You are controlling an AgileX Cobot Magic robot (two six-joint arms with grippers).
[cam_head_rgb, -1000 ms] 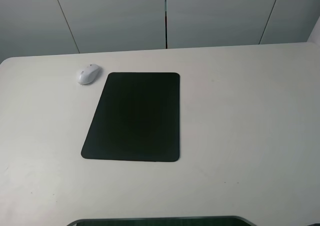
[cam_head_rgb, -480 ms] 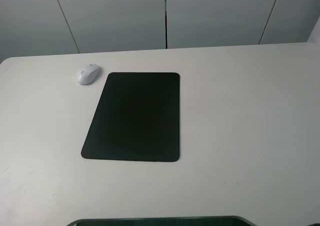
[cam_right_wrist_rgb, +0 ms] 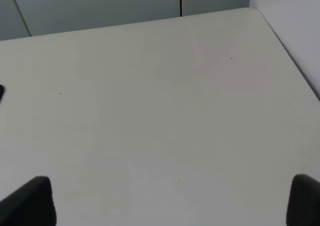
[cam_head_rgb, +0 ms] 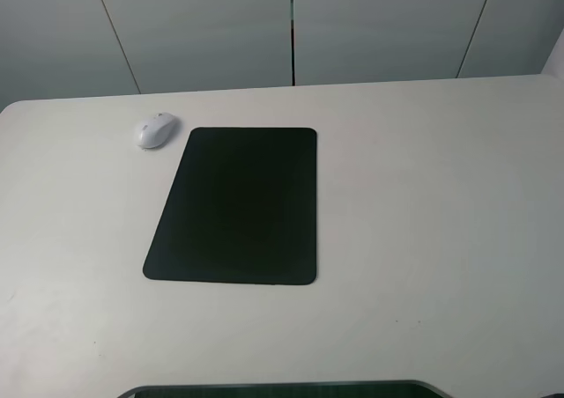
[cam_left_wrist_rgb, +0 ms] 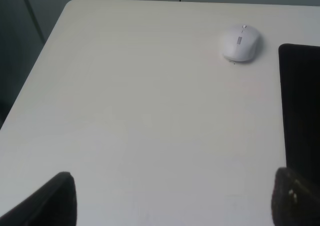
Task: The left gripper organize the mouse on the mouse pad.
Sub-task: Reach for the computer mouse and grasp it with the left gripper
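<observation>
The white mouse (cam_head_rgb: 156, 131) lies on the table just off the far left corner of the black mouse pad (cam_head_rgb: 238, 204), apart from it. Neither gripper shows in the exterior high view. In the left wrist view the mouse (cam_left_wrist_rgb: 241, 42) sits well ahead of my left gripper (cam_left_wrist_rgb: 172, 200), beside the pad's edge (cam_left_wrist_rgb: 302, 101). That gripper is open, its two black fingertips (cam_left_wrist_rgb: 50, 202) spread wide with only bare table between them. My right gripper (cam_right_wrist_rgb: 167, 201) is open too, over bare table, with a sliver of the pad (cam_right_wrist_rgb: 1, 92) at the frame edge.
The white table (cam_head_rgb: 423, 195) ends at grey wall panels (cam_head_rgb: 203, 28) at the back. Its rounded far left corner (cam_left_wrist_rgb: 75, 3) is well to the left of the mouse. A dark curved object (cam_head_rgb: 282, 389) lines the near edge. A white wall (cam_right_wrist_rgb: 290, 16) borders the table's right side.
</observation>
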